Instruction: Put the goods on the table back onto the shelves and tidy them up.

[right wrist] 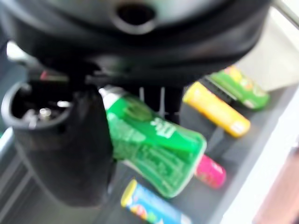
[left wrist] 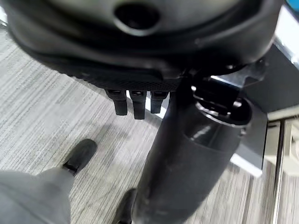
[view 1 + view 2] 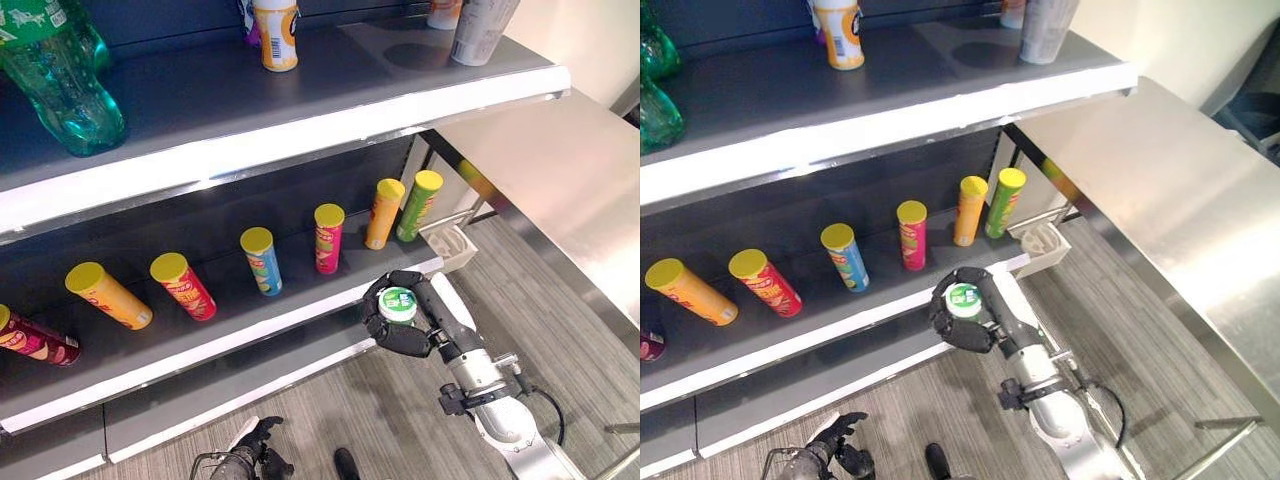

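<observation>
Green can (image 1: 154, 149) sat clenched in the right hand (image 3: 405, 330) before the lower shelf (image 3: 300, 310); left hand (image 3: 250, 450) hung low, fingers straight.

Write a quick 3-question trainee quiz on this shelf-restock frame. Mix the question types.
1. True or false: the right hand is shut on a green bottle.
2. Which can stands furthest right in the lower shelf row? A) pink B) green C) blue
3. Fill in: the left hand hangs low above the ___.

Key: 1 true; 2 B; 3 floor.
</observation>
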You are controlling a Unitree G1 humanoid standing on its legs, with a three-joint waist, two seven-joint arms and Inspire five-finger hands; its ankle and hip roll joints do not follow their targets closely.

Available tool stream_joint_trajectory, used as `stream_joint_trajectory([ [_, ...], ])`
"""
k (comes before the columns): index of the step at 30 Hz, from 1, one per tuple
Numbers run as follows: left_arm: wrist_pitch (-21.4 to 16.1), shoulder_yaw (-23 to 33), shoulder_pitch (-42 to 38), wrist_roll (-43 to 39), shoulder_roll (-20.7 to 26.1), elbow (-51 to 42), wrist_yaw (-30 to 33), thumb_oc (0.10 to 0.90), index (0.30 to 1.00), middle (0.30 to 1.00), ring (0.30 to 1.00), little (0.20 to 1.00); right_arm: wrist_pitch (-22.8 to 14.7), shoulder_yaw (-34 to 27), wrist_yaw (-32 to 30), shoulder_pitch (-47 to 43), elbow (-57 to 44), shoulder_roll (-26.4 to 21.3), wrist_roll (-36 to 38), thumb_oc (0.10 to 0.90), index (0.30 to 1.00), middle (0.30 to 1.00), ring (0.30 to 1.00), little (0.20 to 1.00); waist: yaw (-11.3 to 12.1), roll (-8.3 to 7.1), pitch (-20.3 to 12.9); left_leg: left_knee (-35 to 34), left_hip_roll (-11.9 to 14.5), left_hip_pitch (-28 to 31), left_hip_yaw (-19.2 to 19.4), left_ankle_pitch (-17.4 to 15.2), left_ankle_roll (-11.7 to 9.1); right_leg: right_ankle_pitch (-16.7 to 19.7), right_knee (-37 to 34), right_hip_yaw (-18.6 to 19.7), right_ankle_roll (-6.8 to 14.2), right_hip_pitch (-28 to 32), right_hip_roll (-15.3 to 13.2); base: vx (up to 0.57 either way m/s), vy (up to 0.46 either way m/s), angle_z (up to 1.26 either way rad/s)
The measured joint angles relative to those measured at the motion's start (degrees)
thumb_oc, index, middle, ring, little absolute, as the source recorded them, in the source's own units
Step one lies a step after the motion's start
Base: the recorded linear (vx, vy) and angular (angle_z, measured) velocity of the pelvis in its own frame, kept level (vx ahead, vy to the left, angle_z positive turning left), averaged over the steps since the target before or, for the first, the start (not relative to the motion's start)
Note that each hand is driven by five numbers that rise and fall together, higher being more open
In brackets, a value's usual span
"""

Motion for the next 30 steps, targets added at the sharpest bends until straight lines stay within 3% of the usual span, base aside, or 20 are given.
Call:
stream_joint_trajectory([
  [5,0.56,1.53,0.65,-0.02,0.02,0.46,0.00,0.800,0.900,0.900,0.900,0.900,-2.18,-5.91,-1.81,0.75,-7.50,0.02,1.76,0.400,0.300,0.300,0.300,0.300,-0.17,-0.03,-0.02,-0.14,0.00,1.16,0.00,-1.34,-0.69,-0.50,-0.01,-0.38,0.28,1.02,-0.05,0.02,-0.008,0.00],
  [11,0.65,1.52,2.60,0.01,0.02,0.57,-0.06,0.800,0.900,0.900,0.900,0.900,-5.45,-6.37,-1.69,-1.42,-13.68,0.22,9.53,0.400,0.300,0.300,0.300,0.300,-0.02,-1.15,-2.04,-0.14,-0.16,1.51,0.39,-2.12,-0.59,-0.84,-0.03,0.13,0.58,1.23,-0.20,0.01,-0.005,-0.02],
  [20,1.82,1.42,2.93,-0.09,-0.10,0.40,0.09,0.800,0.900,0.900,0.900,0.900,-4.68,-6.22,-1.89,-8.85,-13.31,-0.07,14.32,0.400,0.300,0.300,0.300,0.300,1.33,-1.35,-2.87,-0.12,-0.27,1.59,0.45,-1.82,-0.38,-0.62,-0.02,0.18,0.26,1.32,-0.32,0.00,-0.007,0.00],
  [22,1.97,-0.02,3.26,-0.05,-0.08,0.37,0.52,0.800,0.900,0.900,0.900,0.900,-3.46,-1.81,-3.45,-17.13,-11.07,-0.57,14.45,0.400,0.300,0.300,0.300,0.300,1.50,-1.14,-3.06,-0.12,-0.28,1.71,0.24,-1.77,-0.43,-0.63,-0.02,0.03,0.28,1.53,-0.31,0.00,-0.005,0.03],
  [30,2.62,-0.89,2.23,-0.24,-0.57,0.24,0.68,0.800,0.900,0.900,0.900,0.900,1.38,8.44,-5.09,-32.74,4.61,-0.47,14.69,0.400,0.300,0.300,0.300,0.300,4.81,-1.58,-3.34,-0.13,-0.28,1.73,-1.16,-1.70,-0.53,-0.79,-0.02,-1.44,0.22,2.20,-0.27,0.01,-0.008,0.10],
])
